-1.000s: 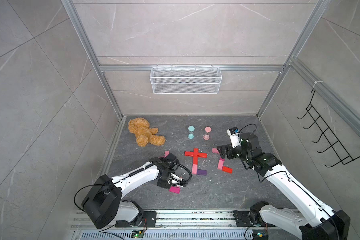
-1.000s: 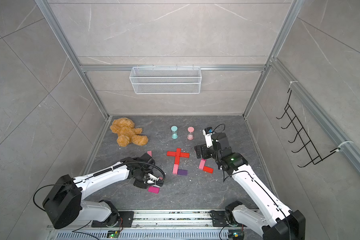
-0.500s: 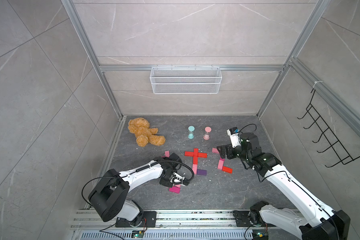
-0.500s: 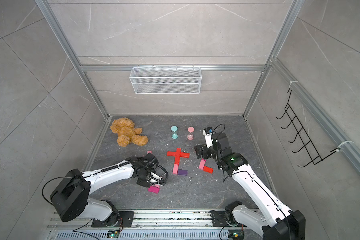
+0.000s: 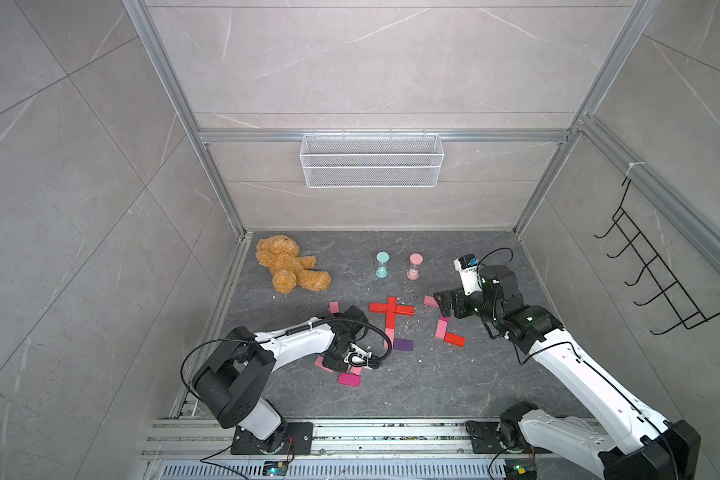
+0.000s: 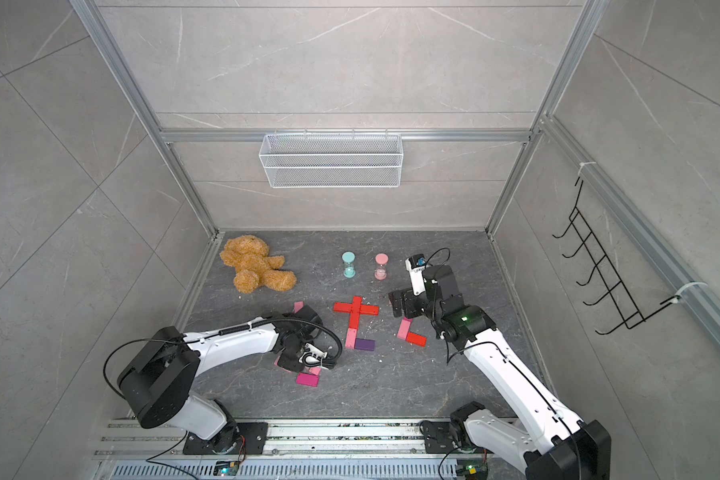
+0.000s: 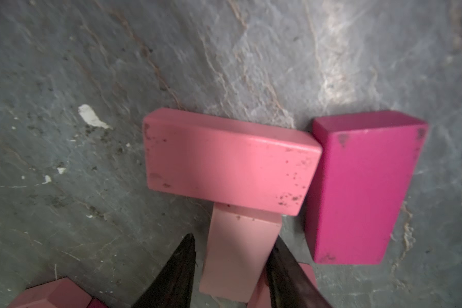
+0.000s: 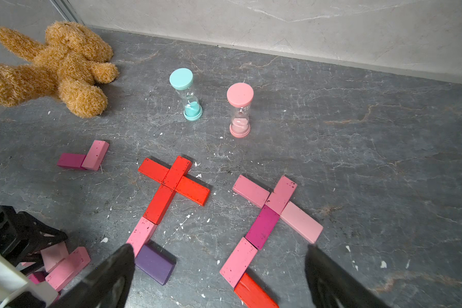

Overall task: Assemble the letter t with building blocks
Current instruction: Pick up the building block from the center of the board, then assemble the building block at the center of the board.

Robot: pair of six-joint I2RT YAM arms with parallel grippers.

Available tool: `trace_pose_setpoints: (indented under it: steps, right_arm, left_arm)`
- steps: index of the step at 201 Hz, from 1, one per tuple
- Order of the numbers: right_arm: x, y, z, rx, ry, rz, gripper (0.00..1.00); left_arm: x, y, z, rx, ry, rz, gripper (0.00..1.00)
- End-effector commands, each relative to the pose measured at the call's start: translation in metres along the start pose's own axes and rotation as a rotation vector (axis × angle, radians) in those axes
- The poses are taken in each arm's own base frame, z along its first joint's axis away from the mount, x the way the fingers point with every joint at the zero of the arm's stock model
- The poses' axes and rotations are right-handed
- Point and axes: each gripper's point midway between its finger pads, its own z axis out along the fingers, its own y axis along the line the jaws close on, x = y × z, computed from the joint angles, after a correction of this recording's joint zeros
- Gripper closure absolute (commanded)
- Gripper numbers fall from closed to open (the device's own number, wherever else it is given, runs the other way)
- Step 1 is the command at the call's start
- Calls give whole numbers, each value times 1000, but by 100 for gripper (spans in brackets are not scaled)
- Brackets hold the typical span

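Observation:
A lowercase t of red blocks [image 5: 391, 309] lies mid-floor, its stem ending in a pink block [image 8: 142, 233] and a purple one [image 5: 403, 344]. Beside it a second t-shape of pink [image 8: 280, 194], magenta [image 8: 262, 226] and red [image 8: 254, 292] blocks lies under my open right gripper [image 8: 219, 249], which hovers empty above it [image 5: 443, 303]. My left gripper [image 7: 234, 238] is down in a small pile near the front [image 5: 352, 365]. Its jaws straddle a light pink block [image 7: 238, 253]: one finger touches it and a thin gap shows at the other. A pink block [image 7: 224, 160] and a magenta block [image 7: 358, 186] lie just past it.
A teddy bear [image 5: 287, 266] lies at the back left. Teal [image 5: 382, 264] and pink [image 5: 415, 266] hourglass timers stand behind the red t. Two loose blocks [image 8: 83, 158] lie left of it. A wire basket [image 5: 371, 160] hangs on the back wall and a hook rack [image 5: 649, 282] on the right wall.
My left arm's elbow has swung inward while its gripper has stayed low over the front pile of pink blocks. The right arm and the laid blocks have not moved.

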Motion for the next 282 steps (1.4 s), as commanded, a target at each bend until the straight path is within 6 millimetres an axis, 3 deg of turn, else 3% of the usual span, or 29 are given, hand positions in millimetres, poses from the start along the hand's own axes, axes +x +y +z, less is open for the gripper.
trace_pose_setpoints:
  steps: [1,45,70,101,134,163,194,282]
  right_arm:
    - [-11,1,-2,-1,-32,-7,0]
    - [-11,1,-2,-1,-32,-6,0]
    - [-11,1,-2,-2,-32,-5,0]
    - [-11,2,-2,-6,-32,-3,0]
    - [-11,2,-3,-6,-31,-3,0]
    - [-12,1,-5,-1,-33,-4,0]
    - [-12,1,-7,3,-34,-4,0]
    - [-12,1,-5,-1,-25,-6,0]
  left_arm:
    - [-1,13,4,-24,19,-22,59]
    - [-3,19,0,-38,3,-50,80]
    - [-3,33,-18,-65,-74,-145,82]
    - [5,67,-43,-116,-134,-265,88]
    - [13,110,-55,-137,-180,-355,96]
    - [16,149,-55,-157,-217,-411,97]
    - [24,172,-45,-139,-192,-458,97]
    - [29,168,-19,-70,-167,-538,92]
